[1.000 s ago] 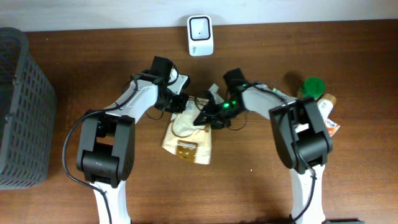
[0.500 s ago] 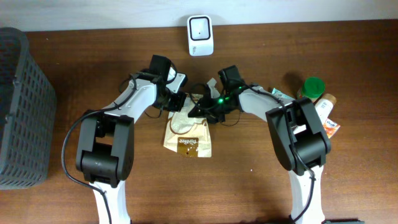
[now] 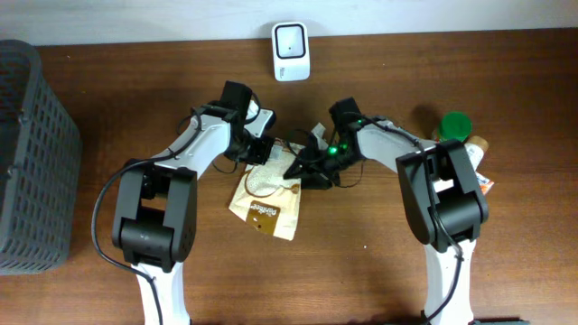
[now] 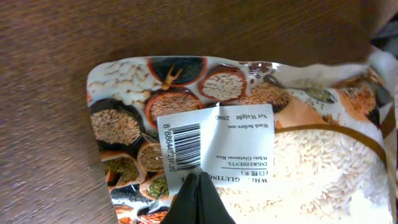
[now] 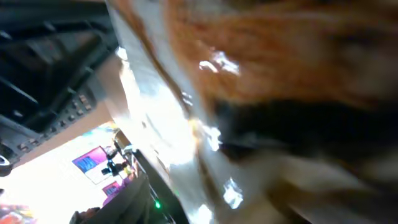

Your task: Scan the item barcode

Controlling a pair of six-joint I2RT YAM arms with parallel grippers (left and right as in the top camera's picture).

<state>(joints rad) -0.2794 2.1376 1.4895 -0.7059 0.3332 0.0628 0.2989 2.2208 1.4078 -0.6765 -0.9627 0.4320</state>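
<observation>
the printed plastic rice pouch (image 3: 271, 200), pinched by the shut left gripper (image 3: 256, 151), risked sagging if the right gripper (image 3: 301, 168) at its 1 o'clock, state unclear, released.

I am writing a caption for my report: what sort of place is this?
Probably a mock shop checkout: a barcode scanner, a labelled rice packet and a grey basket on a wooden table.

The rice pouch (image 4: 311, 162) shows bowls of grains in brown, cream, black and green at one end, and pale rice on an orange-brown ground at the other. Its label (image 4: 239, 146) is white with black text and a black-striped barcode (image 4: 181, 146). The tabletop (image 3: 524, 90) is dark brown wood grain. The scanner (image 3: 291, 51) is white, the basket (image 3: 27, 162) a dark grey lattice, the cap (image 3: 455, 125) green.
</observation>
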